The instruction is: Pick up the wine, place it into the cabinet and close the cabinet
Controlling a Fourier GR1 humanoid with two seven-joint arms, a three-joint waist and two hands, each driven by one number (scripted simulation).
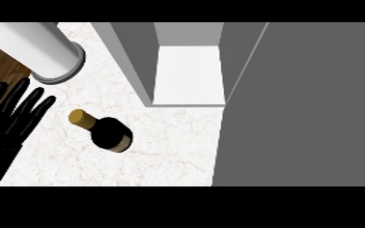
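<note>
Wine bottle [108,132] stands mid-counter, just off the open cabinet's [189,72] front edge. Left hand [21,116] rests open at the counter's left edge; right hand's out of view. I'd grab the bottle low around the body, keeping it upright.

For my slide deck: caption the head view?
Wine bottle stands on the counter before the open cabinet; left hand rests open nearby.

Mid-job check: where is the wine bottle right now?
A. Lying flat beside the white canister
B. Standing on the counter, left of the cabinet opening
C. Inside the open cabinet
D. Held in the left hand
B: the wine bottle stands on the counter, outside the open cabinet, with the left hand apart from it.
</note>
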